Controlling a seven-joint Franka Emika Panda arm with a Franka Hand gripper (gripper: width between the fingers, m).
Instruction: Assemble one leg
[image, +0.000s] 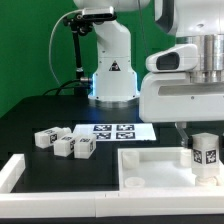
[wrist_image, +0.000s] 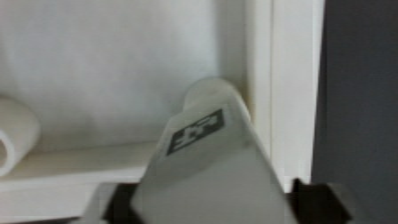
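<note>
1. Across the black table, green walls stand behind; the marker board lies near centre, and a white rail runs along the near edge.
2. One leg is a chunky white post bearing a black-and-white tag; three more legs sit at 9 o'clock of the scene.
3. That leg stands upright over the large white panel, at 4 o'clock, clamped between the end effector fingers directly below the wrist.

White rounded arm — white joints, warning triangle on base — black cable
</note>
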